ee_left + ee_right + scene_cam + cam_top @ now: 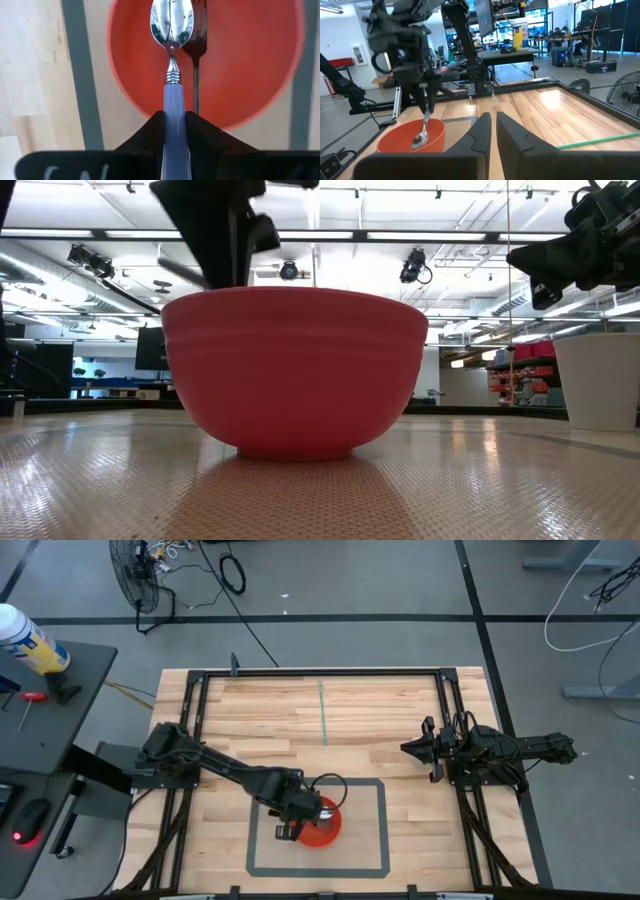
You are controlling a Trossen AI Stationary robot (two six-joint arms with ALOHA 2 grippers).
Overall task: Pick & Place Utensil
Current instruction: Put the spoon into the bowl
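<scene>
Your left gripper (175,131) pinched the spoon (172,60) by its handle, both dark fingers (147,135) pressed against it, and held it over the red bowl (240,65) with the bowl end pointing down into the bowl. The spoon had a pale blue handle, a ribbed metal collar where the handle met the neck, and a polished silver bowl end that mirrored its surroundings; beside it a fork lay in the bowl. From the right wrist camera, the spoon (422,134) hung near upright, its tip inside the bowl (405,137); whether it touched the bottom could not be told. The bowl (322,823) stood inside the grey taped rectangle (380,830) on the wooden table (380,720). Your right gripper (415,748) waited above the table's right side, well apart from the bowl, its fingers (512,135) nearly pressed together around nothing.
</scene>
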